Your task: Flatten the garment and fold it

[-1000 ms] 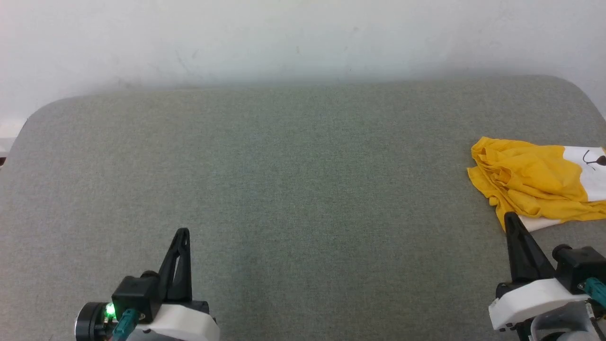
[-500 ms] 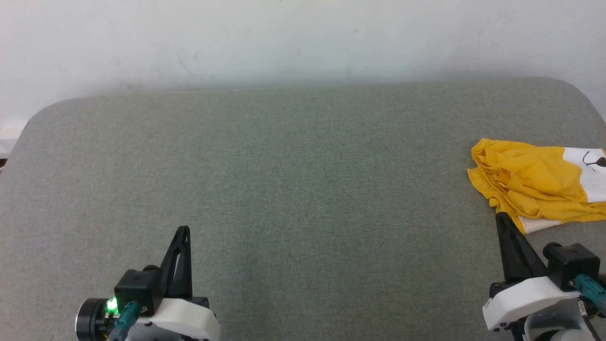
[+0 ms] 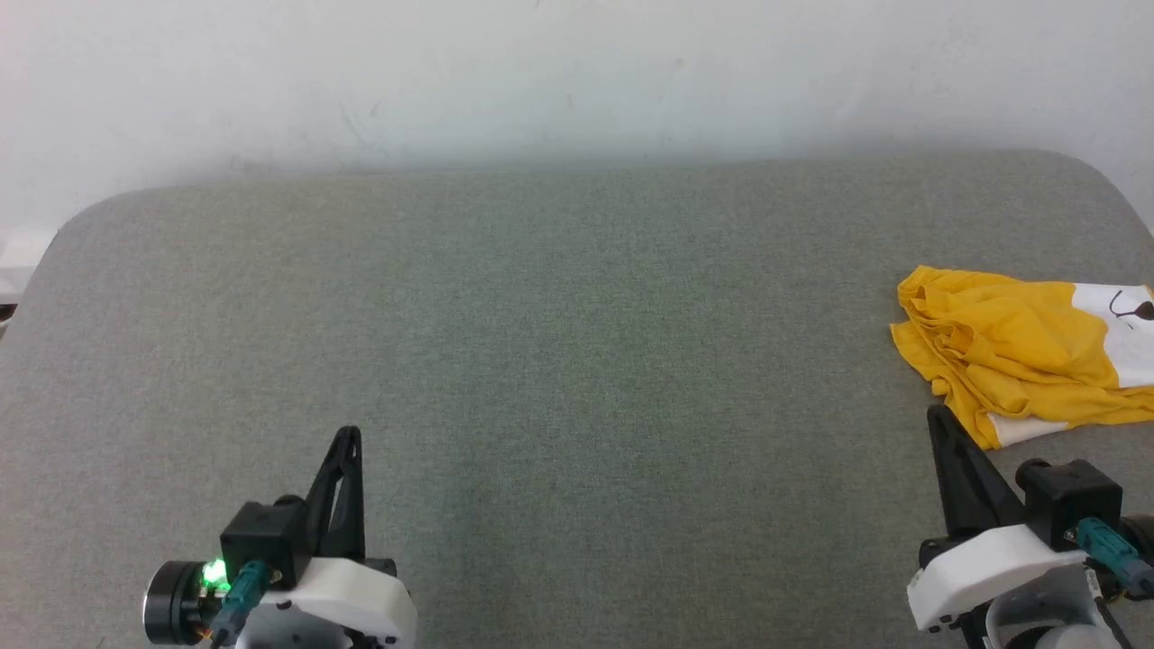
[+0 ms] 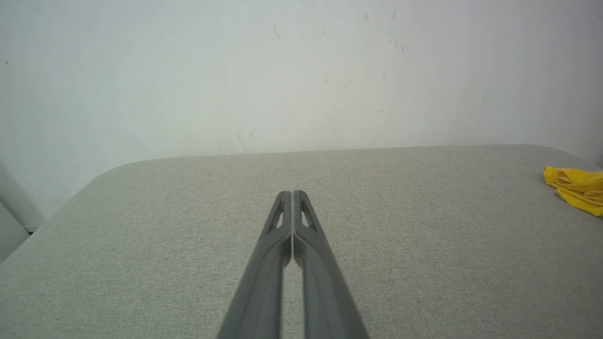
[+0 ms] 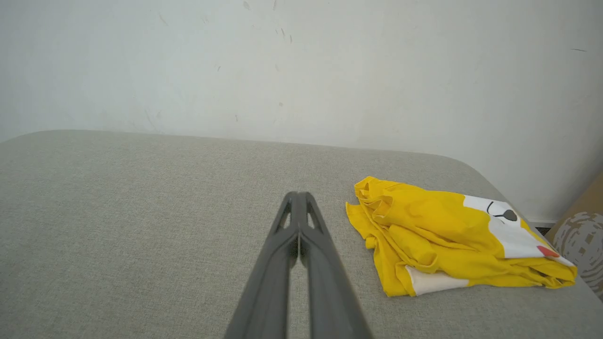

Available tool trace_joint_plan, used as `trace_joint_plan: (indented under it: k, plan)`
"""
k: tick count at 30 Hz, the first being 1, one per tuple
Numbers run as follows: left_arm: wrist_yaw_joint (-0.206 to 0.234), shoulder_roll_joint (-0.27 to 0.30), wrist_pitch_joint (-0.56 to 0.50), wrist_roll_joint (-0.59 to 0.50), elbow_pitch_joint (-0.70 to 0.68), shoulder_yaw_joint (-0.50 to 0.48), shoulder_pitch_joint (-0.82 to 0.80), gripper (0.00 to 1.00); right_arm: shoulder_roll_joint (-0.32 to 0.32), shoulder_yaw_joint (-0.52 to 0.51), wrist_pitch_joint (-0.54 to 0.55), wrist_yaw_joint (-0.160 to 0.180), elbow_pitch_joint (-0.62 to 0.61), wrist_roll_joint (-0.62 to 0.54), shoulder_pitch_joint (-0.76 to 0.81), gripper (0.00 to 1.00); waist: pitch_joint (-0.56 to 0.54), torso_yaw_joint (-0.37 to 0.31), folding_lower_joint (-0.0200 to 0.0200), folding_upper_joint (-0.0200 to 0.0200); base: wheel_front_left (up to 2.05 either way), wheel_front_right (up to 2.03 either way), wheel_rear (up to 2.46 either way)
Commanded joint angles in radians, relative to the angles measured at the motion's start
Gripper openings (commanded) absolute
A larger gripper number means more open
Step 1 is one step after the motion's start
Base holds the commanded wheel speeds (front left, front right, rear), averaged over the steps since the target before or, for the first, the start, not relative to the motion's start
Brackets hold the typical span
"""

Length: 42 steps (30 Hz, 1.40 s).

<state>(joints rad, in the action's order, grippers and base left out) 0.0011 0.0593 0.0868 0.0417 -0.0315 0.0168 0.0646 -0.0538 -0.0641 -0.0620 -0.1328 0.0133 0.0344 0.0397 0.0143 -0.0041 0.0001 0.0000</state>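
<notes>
The garment (image 3: pixel 1010 356), a crumpled bright yellow T-shirt with white patches and thin black lines, lies bunched at the right edge of the grey padded table (image 3: pixel 559 361). In the right wrist view the garment (image 5: pixel 438 235) sits just right of my fingers, apart from them. My right gripper (image 3: pixel 938 416) is shut and empty, its tip just short of the shirt's near left corner. My left gripper (image 3: pixel 347 440) is shut and empty at the lower left, far from the shirt. The left wrist view catches the garment (image 4: pixel 577 188) at its far right.
A white wall (image 3: pixel 577 72) rises behind the table's rounded far edge. A brown patterned object (image 5: pixel 582 240) stands off the table's right end, beside the shirt.
The right gripper has moved slightly left, away from the shirt's near corner. The head view has shifted a little. The left gripper has kept its place.
</notes>
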Motion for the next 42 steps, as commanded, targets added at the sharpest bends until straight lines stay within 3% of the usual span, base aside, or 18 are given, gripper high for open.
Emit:
trace_joint_plan:
  k: [1, 42]
  plan:
    - [-0.001, -0.005, -0.006, -0.011, 0.005, -0.004, -0.02, 0.0, 0.002, 0.004, 0.004, 0.001, -0.005, -0.008, -0.02, 0.0, -0.001, 0.0, 0.0, 0.0, 0.0, 0.0, 0.0]
    - [-0.001, -0.009, -0.087, -0.042, 0.032, -0.017, -0.065, 0.0, 0.004, 0.064, 0.062, 0.002, -0.013, -0.034, -0.04, 0.0, -0.014, 0.004, -0.0001, 0.0, 0.0, 0.0, 0.0]
